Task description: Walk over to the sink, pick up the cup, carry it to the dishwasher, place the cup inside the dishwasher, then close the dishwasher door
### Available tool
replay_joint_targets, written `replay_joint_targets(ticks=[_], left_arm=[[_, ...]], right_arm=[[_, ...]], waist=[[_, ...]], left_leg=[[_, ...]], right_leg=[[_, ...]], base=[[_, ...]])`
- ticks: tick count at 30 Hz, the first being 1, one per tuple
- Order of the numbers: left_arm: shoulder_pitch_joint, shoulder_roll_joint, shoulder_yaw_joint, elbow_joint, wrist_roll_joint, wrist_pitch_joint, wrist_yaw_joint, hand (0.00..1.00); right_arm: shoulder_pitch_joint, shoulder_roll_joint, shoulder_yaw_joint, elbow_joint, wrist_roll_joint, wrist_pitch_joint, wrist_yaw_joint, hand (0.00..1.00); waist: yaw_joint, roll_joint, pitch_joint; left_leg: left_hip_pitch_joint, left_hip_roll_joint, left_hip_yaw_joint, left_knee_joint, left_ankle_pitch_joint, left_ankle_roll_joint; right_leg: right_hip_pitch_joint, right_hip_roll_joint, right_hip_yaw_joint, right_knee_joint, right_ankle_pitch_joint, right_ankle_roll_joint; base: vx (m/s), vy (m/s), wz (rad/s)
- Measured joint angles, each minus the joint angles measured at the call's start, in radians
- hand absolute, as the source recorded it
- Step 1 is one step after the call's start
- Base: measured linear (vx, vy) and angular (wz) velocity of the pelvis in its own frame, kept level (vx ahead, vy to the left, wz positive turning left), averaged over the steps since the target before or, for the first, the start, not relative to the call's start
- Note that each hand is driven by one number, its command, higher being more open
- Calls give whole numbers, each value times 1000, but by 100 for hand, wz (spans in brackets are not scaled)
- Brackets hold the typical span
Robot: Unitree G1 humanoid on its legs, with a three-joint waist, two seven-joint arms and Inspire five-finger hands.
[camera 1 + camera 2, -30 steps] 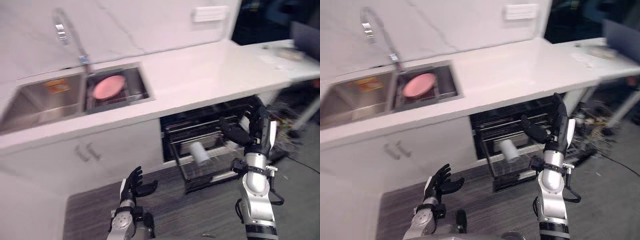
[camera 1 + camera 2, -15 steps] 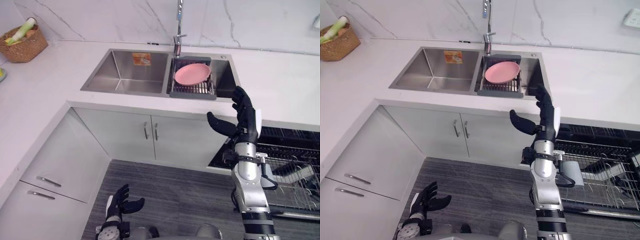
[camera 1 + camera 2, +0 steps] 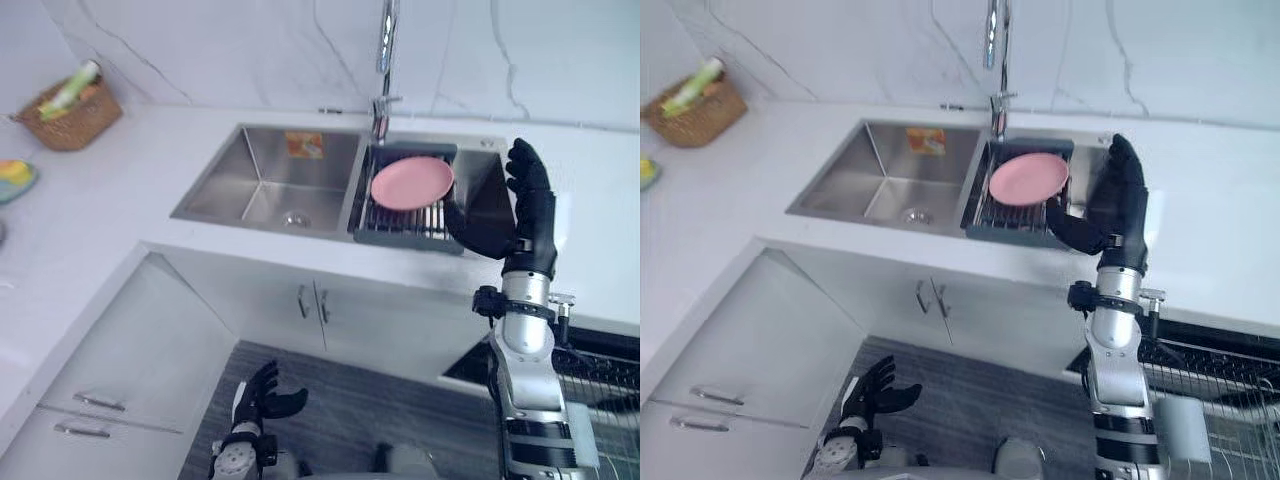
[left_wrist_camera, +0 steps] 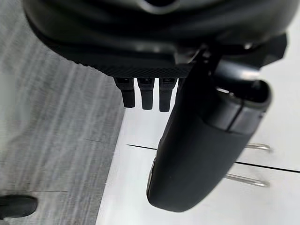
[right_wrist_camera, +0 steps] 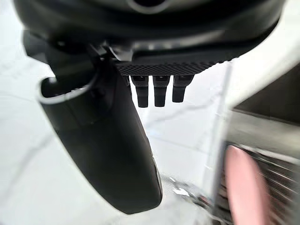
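Right hand: my right hand [image 3: 1118, 205] is raised, fingers spread, empty, at the sink's [image 3: 890, 190] right edge.
Cup: the cup [image 3: 1185, 430] is in the dishwasher rack [image 3: 1230, 372], below that hand.
Left hand: my left hand [image 3: 872, 385] is low, relaxed and farther off.

right hand [image 3: 528, 218] high with straight fingers [image 3: 528, 168], left hand [image 3: 262, 392] low, open

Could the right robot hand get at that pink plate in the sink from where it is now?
Probably yes. The right robot hand is open and raised close beside the pink plate, which lies uncovered on the rack in the sink, with nothing between them.
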Motion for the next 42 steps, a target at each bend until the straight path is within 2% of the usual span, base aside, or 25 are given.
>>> replay_joint_targets(ticks=[2,3,4,5,6,9,15,23,30,38,42], left_arm=[[-2,0,4,2,10,0,0,90],[-5,0,2,14,17,-1,0,90],[-6,-1,3,33,18,-2,-2,90],[-7,0,3,37,17,-1,-1,90],[-8,8,3,41,19,-1,-1,90],[-7,13,13,59,33,-1,-1,90],[-4,65,21,117,59,-6,-1,90],[-5,66,18,146,59,-26,-2,90],[1,67,20,153,58,-29,-2,90],[0,67,19,152,58,-30,-2,90],[-1,67,19,150,58,-30,-2,90]], right_arm=[[8,-2,-11,-13,-1,-19,-1,90],[16,-3,-23,-3,-3,-19,2,90],[21,-10,-24,14,-10,-21,3,90],[24,-10,-24,16,-10,-20,4,90],[39,-16,-17,21,-24,-19,23,90],[47,-24,2,54,-36,-16,61,90],[40,-115,64,138,-104,-15,104,90],[-20,-202,86,278,-165,-10,105,90],[-118,-239,126,360,-233,10,104,90],[-206,-248,153,442,-264,21,87,90],[-297,-283,176,526,-312,41,84,90]], waist=[[0,0,0],[0,6,-3],[2,18,1],[0,14,1],[-3,1,0],[-1,-1,0],[-1,-6,-3],[-7,-18,-10],[-1,-25,-14],[3,-29,-16],[9,-30,-16]], left_leg=[[-25,-7,-15,-156,-3,-5],[-19,-21,-45,-315,33,-13],[21,-35,-66,-468,167,-1],[29,-42,-68,-478,169,-4],[52,-71,-59,-527,179,8],[94,-104,-34,-589,187,22],[139,-117,6,-671,205,26],[160,-127,16,-757,261,29],[161,-147,-33,-858,336,36],[138,-154,-89,-858,346,48],[124,-158,-102,-858,349,48]], right_leg=[[0,-7,23,-6,1,17],[2,-9,38,0,-3,32],[3,-4,69,13,-19,60],[4,-9,73,10,-19,60],[9,-27,91,-19,-10,78],[42,-50,107,-83,14,98],[59,-41,140,-153,46,107],[52,-34,159,-190,84,107],[26,-37,130,-207,109,108],[27,-38,108,-232,123,113],[30,-35,92,-244,126,112]], base=[[183,75,-35],[211,147,-39],[211,152,-34],[192,148,-28],[132,105,-9],[147,107,-14],[72,20,-20],[-28,15,-6],[-111,38,13],[5,13,8],[64,-5,11]])
